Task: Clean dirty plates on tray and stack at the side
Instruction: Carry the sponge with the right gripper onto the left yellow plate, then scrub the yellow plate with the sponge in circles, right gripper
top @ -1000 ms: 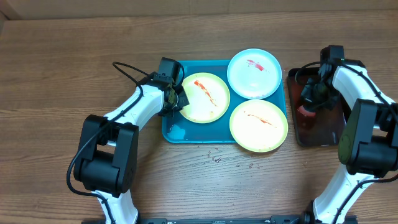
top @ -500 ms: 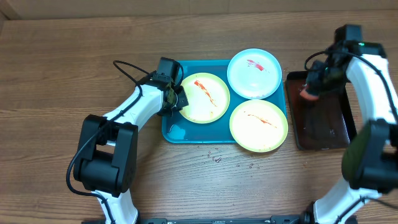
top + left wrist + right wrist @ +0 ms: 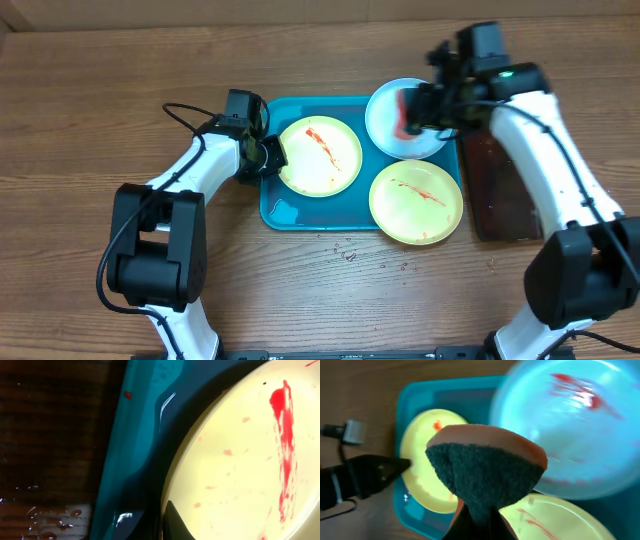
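The turquoise tray (image 3: 276,207) holds three plates. A yellow-green plate (image 3: 322,158) streaked with red sauce lies at its left. My left gripper (image 3: 270,156) is shut on that plate's left rim; the left wrist view shows the plate (image 3: 240,465) over the wet tray (image 3: 135,435). A light blue plate (image 3: 420,135) with a red smear lies at the back right. A second yellow-green plate (image 3: 416,202) lies at the front right. My right gripper (image 3: 418,108) is shut on a sponge (image 3: 485,470), held over the blue plate (image 3: 570,425).
A narrow black tray (image 3: 505,195) with dark liquid lies right of the turquoise tray. Water drops (image 3: 346,253) lie on the wooden table in front of the tray. The left arm's cable (image 3: 190,110) loops over the table at the back left.
My right arm has carried the sponge from the black tray leftwards to above the blue plate. My left gripper and its yellow-green plate have shifted slightly left.
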`<action>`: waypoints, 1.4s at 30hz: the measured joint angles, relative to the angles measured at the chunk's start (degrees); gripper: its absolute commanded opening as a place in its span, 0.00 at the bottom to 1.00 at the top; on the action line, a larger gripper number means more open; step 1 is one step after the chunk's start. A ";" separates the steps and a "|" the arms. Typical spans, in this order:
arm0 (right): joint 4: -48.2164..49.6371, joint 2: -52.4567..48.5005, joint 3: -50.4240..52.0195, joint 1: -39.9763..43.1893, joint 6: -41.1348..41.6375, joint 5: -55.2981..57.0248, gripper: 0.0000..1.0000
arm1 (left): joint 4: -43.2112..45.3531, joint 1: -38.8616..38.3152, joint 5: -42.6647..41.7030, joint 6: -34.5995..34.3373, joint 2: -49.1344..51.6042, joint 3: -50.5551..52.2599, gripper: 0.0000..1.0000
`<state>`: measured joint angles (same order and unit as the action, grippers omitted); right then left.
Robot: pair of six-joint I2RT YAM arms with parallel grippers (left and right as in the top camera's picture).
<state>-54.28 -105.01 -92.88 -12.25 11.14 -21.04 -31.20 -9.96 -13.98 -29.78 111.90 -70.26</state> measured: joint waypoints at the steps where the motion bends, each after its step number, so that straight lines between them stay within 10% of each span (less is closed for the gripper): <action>1: 0.90 -0.07 0.00 -1.33 0.83 0.09 0.04 | 0.00 -0.02 -0.24 0.00 -0.02 0.04 0.04; 42: 15.96 -21.09 0.37 -18.49 31.56 11.61 0.04 | -2.19 -0.59 -2.10 1.70 0.00 0.17 0.04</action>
<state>-38.33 -126.10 -92.51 -30.74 42.70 -9.43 -33.39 -10.55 -16.08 -28.08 111.90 -70.08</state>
